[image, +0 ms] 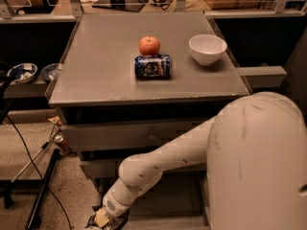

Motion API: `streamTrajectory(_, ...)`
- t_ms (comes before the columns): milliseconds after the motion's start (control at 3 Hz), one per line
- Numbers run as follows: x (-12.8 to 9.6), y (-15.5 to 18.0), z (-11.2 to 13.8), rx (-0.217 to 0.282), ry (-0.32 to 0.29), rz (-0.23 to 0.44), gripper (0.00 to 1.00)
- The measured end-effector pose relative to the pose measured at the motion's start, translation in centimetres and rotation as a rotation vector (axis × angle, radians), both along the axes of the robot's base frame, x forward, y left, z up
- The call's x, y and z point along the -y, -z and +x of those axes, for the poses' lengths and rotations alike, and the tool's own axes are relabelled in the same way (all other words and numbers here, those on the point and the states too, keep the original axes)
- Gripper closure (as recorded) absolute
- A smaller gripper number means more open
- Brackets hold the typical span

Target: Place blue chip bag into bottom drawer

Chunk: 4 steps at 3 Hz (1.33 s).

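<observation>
My gripper point(101, 221) is very low at the bottom edge of the view, left of the cabinet's foot, at the end of my white arm point(158, 164), which reaches down across the drawer fronts. The blue chip bag does not show clearly; something dark sits at the gripper, and I cannot tell what it is. The bottom drawer point(165, 213) stands open, its grey inside showing below my arm. The blue cylindrical can point(152, 66) lies on its side on the cabinet top point(100, 75).
A red apple point(149, 45) stands just behind the can and a white bowl point(207, 49) to its right. The upper drawer point(120, 136) is shut. My arm's large white body point(259, 166) fills the lower right. Cables and a stand point(41, 190) lie on the floor at left.
</observation>
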<state>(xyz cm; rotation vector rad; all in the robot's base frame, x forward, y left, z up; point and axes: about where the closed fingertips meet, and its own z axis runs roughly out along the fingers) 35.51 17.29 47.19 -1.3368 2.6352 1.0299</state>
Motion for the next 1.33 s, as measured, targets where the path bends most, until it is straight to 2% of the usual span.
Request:
streamTrajectory(333,-2.0,2.4,1.2,-0.030,0.019,0.017,1.00)
streamTrajectory(667,-2.0,2.4,1.2,-0.030,0.019,0.017,1.00)
streamTrajectory(1333,0.4,5.9,1.0,-0.059,0.120,-0.122,1.00)
